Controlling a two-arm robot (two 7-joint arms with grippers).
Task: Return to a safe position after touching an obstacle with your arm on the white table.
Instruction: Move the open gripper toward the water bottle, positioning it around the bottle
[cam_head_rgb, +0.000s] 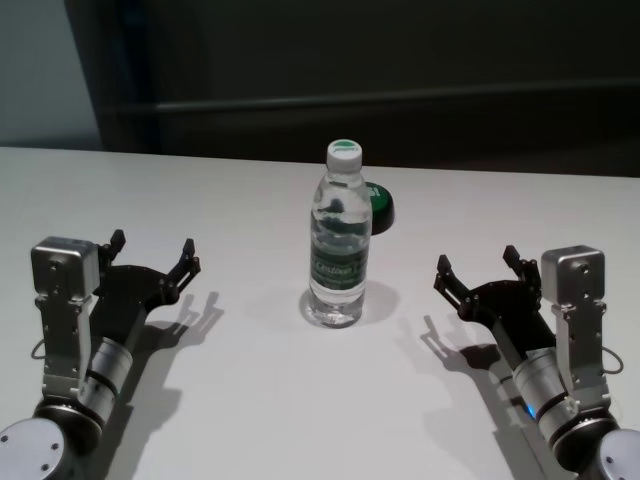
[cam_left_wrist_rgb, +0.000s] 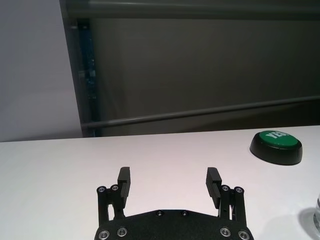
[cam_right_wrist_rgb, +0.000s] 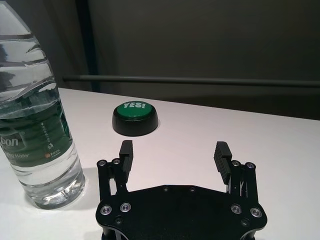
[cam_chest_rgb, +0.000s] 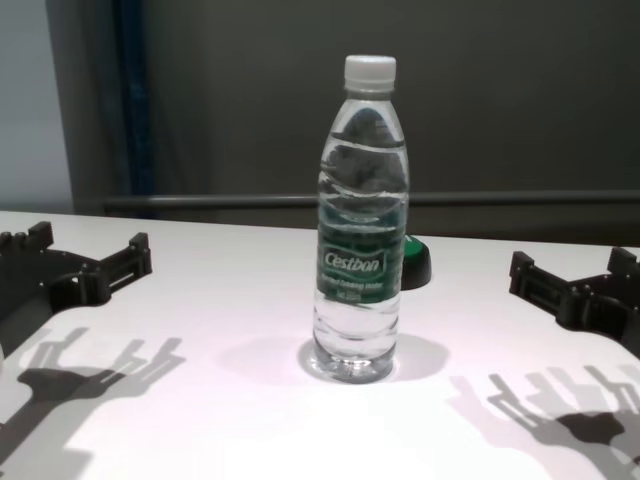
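The obstacle, a tall clear water bottle (cam_head_rgb: 339, 240) with a white cap and dark green label, stands upright mid-table; it also shows in the chest view (cam_chest_rgb: 360, 230) and the right wrist view (cam_right_wrist_rgb: 30, 115). The white table (cam_head_rgb: 250, 400) spreads wide under it. My left gripper (cam_head_rgb: 153, 256) is open and empty, low over the table well to the left of the bottle; its own view (cam_left_wrist_rgb: 170, 184) shows bare table between the fingers. My right gripper (cam_head_rgb: 480, 270) is open and empty, well to the right of the bottle, as its own view (cam_right_wrist_rgb: 174, 156) shows.
A low black puck with a green "YES!" top (cam_head_rgb: 381, 205) sits just behind and right of the bottle, also in the right wrist view (cam_right_wrist_rgb: 135, 118) and the left wrist view (cam_left_wrist_rgb: 276, 146). A dark wall with a rail runs behind the table's far edge.
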